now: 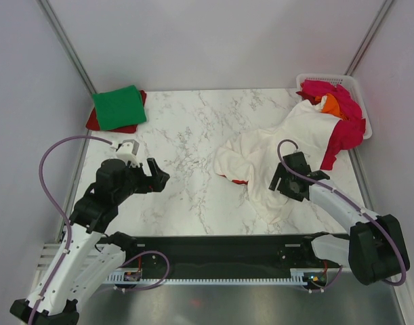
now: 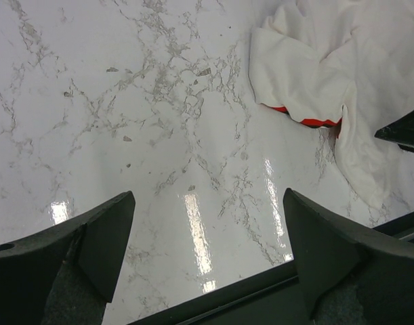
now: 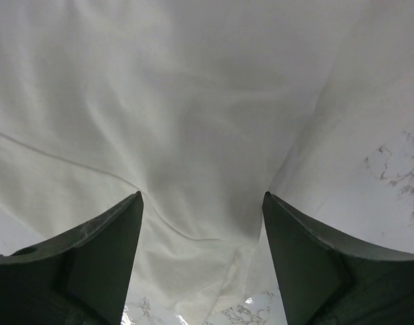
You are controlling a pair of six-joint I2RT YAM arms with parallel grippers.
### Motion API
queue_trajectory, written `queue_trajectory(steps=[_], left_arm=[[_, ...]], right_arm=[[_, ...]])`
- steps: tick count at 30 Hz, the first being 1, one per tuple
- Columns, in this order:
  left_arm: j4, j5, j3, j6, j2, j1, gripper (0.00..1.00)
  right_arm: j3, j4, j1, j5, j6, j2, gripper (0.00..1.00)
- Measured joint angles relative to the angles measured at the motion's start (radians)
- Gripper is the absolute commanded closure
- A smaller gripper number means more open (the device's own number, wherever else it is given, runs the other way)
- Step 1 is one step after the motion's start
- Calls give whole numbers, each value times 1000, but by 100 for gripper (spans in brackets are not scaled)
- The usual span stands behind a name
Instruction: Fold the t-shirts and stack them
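Observation:
A large white t-shirt [image 1: 274,149] lies crumpled on the marble table right of centre, a red edge of its print [image 1: 235,180] showing at its near left. It also shows in the left wrist view [image 2: 308,74] and fills the right wrist view [image 3: 193,115]. My right gripper [image 1: 280,181] is open, just above the shirt's near part, holding nothing. My left gripper [image 1: 159,177] is open and empty over bare marble, well left of the shirt. A folded green shirt [image 1: 118,107] lies on a folded red one [image 1: 93,122] at the far left corner. Magenta [image 1: 332,91], orange [image 1: 332,105] and red [image 1: 342,139] shirts hang from the basket.
A white slatted basket [image 1: 359,91] stands at the far right corner. Bare marble [image 1: 186,128] lies between the folded stack and the white shirt. A black rail [image 1: 220,247] runs along the near edge. Grey walls enclose the table.

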Motion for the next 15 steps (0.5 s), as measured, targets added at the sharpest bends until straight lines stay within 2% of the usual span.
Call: queue_trajectory(steps=[3,5,6,9,12,15], left_arm=[[0,0,0,0,-1,0,2],[0,0,0,0,-5,0,2],[0,0,0,0,-7,0,2],[0,0,0,0,-11,0,2],[-1,0,0,0,-14,0,2],[-1,0,0,0,-23,0,2]], right_arm=[[-21,1,4,-11,2,31,20],[-28,2,10,-19,4,53,32],[-31,2,13,-22,7,60,50],[-34,4,28,-26,11,64,87],[-2,-25,57,-12,20,64,100],[111,-94,122,29,23,72,100]])
